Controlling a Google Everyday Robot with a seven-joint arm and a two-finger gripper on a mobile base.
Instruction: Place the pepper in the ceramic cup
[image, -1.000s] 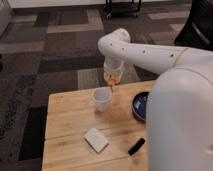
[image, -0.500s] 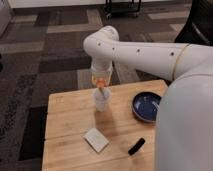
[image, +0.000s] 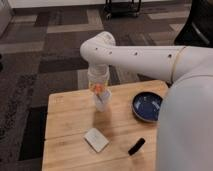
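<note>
Gripping the pepper (image: 98, 89), pincer (image: 100, 93) hovers over ceramic cup (image: 101, 104); blue bowl (image: 146, 108), black bar (image: 136, 146) nearby.

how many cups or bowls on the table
2: the ceramic cup, directly under the pincer; the blue bowl by the robot's body, which may hide more.
</note>
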